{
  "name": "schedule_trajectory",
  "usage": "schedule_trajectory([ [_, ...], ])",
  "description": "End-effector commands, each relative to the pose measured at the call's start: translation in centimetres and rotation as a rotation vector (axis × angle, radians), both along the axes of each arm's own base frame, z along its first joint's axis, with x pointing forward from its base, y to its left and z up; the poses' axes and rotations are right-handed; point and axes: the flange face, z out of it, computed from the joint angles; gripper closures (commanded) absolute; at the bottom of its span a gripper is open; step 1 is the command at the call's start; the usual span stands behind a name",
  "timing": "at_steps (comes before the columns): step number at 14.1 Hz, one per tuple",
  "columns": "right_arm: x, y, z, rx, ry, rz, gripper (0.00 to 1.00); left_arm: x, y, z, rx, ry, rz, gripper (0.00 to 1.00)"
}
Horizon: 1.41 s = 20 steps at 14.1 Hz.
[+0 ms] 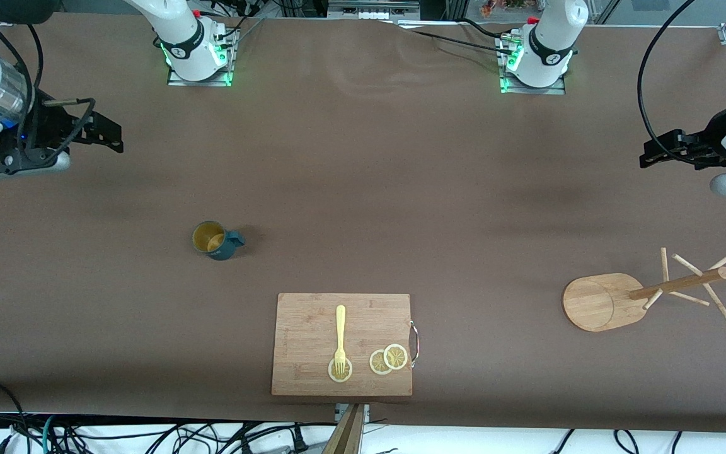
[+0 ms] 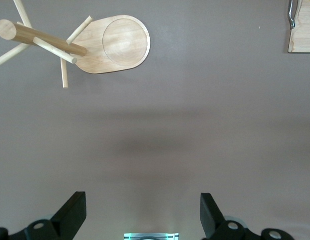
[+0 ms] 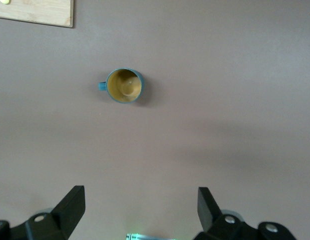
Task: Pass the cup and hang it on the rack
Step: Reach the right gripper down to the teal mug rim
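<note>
The cup [image 1: 215, 239] [image 3: 123, 86], dark teal with a yellow-tan inside, stands upright on the brown table toward the right arm's end, handle sideways. The rack [image 1: 609, 301] [image 2: 114, 45], a light wooden mug tree with an oval base, a post and thin pegs, stands toward the left arm's end. My right gripper [image 1: 111, 133] [image 3: 140, 190] hangs open and empty over bare table at its own end, well apart from the cup. My left gripper [image 1: 650, 151] [image 2: 142, 196] hangs open and empty over bare table at its end, apart from the rack.
A wooden cutting board [image 1: 343, 343] lies near the table's front edge, nearer to the front camera than the cup. On it are a yellow fork [image 1: 340, 334] and lemon slices [image 1: 388, 359]. Both arm bases stand along the table's back edge.
</note>
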Motion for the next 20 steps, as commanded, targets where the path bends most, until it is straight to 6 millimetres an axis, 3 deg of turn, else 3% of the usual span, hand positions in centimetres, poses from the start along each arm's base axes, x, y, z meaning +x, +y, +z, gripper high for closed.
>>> schedule_trajectory([
  [1, 0.0, 0.3, -4.0, -0.012, -0.019, 0.007, 0.01, 0.4, 0.2, 0.4, -0.011, -0.006, -0.008, 0.0],
  [7, 2.6, 2.2, -17.9, -0.017, -0.028, 0.012, 0.01, 0.4, 0.2, 0.4, -0.011, -0.006, -0.008, 0.0],
  [10, 4.3, 2.6, -23.1, -0.022, -0.035, 0.017, 0.01, 0.4, 0.1, 0.4, -0.011, -0.004, -0.009, 0.0],
  [14, 5.2, 3.7, -28.1, -0.026, -0.047, 0.03, 0.01, 0.4, 0.0, 0.4, -0.011, -0.004, -0.011, 0.0],
  [18, 5.2, 3.8, -30.6, -0.028, -0.029, 0.03, 0.03, 0.4, 0.1, 0.4, -0.011, -0.006, -0.009, 0.0],
  [20, 5.3, 4.1, -32.0, -0.027, -0.035, 0.024, 0.09, 0.4, 0.1, 0.4, -0.011, -0.006, -0.009, 0.0],
])
